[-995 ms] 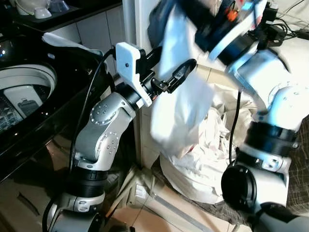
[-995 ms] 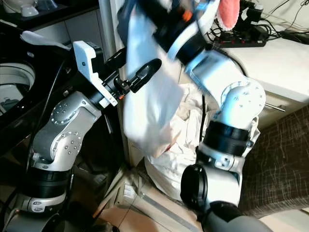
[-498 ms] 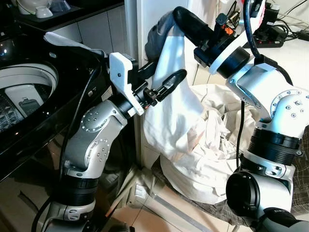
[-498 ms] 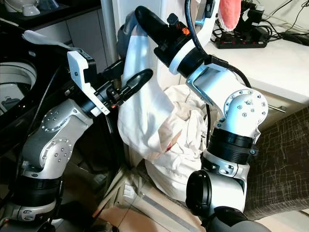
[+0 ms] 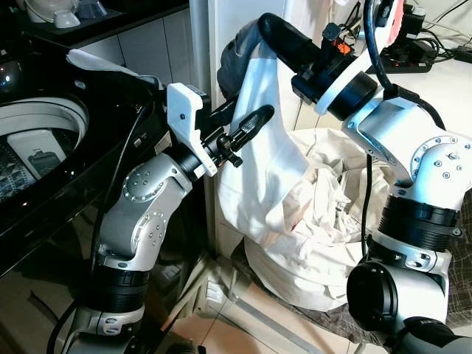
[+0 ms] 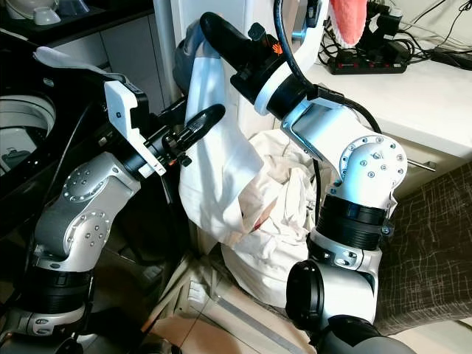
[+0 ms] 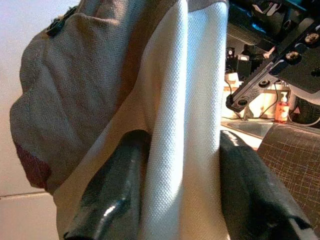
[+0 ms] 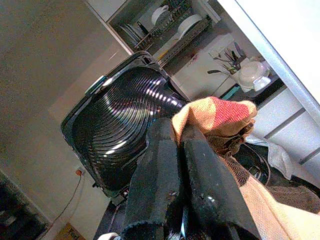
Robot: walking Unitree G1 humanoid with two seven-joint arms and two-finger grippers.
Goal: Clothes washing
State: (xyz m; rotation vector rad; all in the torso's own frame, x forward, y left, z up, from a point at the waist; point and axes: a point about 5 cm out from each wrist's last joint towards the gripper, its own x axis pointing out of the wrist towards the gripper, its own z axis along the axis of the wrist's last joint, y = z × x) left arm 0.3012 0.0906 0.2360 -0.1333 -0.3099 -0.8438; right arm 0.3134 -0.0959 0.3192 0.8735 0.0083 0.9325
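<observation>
- White and grey, the garment (image 5: 258, 162) hangs in the left eye view from the right gripper (image 5: 259, 28), raised above the heap of pale laundry (image 5: 324, 214) beside the washing machine (image 5: 44, 140).
- In the right eye view the left gripper (image 6: 193, 122) reaches into the hanging cloth.
- The left wrist view shows its fingers (image 7: 112, 200) spread, a white fold between them.
- The right wrist view shows fingers (image 8: 160, 185) pressed together, pinching the garment's red-and-tan edge.
</observation>
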